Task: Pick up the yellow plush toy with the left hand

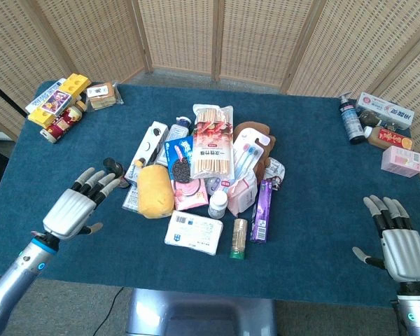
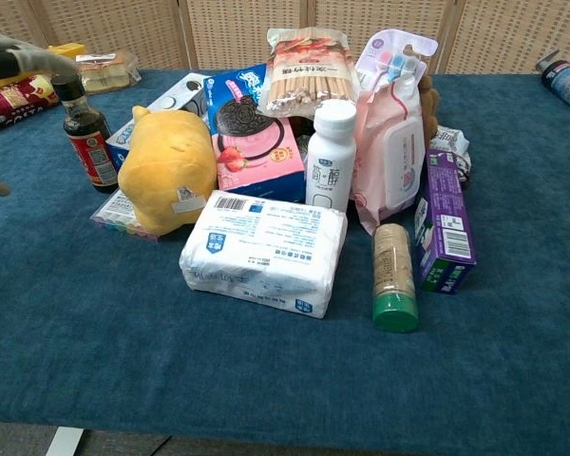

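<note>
The yellow plush toy (image 1: 155, 191) lies at the left side of the central pile, against a pink snack box; the chest view shows the plush toy (image 2: 167, 169) with a small white tag. My left hand (image 1: 77, 207) hovers open to the left of it, fingers spread and pointing toward the pile, a short gap away. Only its fingertips (image 2: 19, 63) show at the chest view's top left corner. My right hand (image 1: 397, 245) stays open near the table's front right edge, holding nothing.
A dark sauce bottle (image 1: 115, 172) stands just beyond my left hand's fingertips. A white tissue pack (image 1: 193, 232), white bottle (image 1: 218, 204), green-capped tube (image 1: 239, 239) and purple box (image 1: 261, 211) crowd the pile. Snacks (image 1: 59, 101) sit far left, toiletries (image 1: 378, 122) far right.
</note>
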`<state>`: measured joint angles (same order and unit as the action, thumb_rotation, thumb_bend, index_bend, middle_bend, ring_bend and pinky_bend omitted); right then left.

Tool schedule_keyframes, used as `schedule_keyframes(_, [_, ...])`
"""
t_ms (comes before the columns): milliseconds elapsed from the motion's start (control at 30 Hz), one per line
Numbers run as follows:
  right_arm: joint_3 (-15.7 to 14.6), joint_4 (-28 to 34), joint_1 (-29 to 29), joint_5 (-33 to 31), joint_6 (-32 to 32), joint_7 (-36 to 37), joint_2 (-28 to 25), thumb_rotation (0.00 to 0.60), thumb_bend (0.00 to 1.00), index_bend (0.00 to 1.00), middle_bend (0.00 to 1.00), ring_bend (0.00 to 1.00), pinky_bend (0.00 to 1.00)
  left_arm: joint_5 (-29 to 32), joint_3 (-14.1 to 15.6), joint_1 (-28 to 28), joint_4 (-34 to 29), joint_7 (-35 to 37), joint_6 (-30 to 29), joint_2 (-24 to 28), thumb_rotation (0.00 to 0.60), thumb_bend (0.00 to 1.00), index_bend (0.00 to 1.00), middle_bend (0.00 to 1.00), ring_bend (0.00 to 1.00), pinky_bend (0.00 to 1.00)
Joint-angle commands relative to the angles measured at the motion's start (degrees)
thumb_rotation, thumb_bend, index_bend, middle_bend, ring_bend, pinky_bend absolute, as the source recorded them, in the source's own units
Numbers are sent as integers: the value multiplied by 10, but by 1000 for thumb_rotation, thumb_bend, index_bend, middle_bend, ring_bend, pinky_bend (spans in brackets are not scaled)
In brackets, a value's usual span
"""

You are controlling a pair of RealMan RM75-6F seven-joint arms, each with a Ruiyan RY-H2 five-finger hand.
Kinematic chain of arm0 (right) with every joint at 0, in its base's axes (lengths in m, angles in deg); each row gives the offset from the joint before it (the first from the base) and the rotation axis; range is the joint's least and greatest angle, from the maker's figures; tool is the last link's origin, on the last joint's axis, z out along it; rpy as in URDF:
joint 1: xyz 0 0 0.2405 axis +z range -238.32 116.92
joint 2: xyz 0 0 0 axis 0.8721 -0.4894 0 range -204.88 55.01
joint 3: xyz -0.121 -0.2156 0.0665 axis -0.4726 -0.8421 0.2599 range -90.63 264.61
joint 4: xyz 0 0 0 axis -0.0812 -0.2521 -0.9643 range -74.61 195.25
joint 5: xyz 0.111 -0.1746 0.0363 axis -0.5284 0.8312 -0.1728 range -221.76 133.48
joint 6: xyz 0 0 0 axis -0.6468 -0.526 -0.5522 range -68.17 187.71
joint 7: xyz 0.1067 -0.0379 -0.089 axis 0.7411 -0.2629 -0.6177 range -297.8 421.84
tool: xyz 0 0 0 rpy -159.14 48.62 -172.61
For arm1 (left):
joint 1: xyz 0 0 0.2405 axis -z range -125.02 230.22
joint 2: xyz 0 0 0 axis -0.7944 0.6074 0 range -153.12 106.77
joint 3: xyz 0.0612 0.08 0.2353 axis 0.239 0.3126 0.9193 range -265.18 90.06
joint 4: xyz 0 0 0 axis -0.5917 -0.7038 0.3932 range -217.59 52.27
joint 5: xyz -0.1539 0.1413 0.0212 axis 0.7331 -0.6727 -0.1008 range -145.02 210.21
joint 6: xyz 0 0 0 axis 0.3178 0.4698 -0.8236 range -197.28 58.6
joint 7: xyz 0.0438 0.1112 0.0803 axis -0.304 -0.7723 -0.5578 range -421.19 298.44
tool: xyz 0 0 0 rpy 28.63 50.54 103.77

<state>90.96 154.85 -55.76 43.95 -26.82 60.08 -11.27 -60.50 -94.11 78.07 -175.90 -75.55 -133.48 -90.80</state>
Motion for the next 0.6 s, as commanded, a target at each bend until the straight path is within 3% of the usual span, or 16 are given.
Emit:
schedule_keyframes(33, [2, 4, 0, -4, 1, 6, -4, 600, 0, 0, 0, 0, 0, 32, -21, 41, 15, -50, 43, -30, 600, 0, 0, 0, 0, 0])
schedule_keyframes(367, [8, 10, -2, -11, -2, 30, -18, 600, 0, 0, 0, 0, 0, 74, -31, 103, 30, -143, 94, -99, 600, 0, 0, 0, 0, 0])
schedule_keyframes(600, [13, 15, -4, -18, -4, 50, -28, 600, 0, 0, 0, 0, 0, 94, -28, 121, 47, -182, 94, -131, 600, 0, 0, 0, 0, 0])
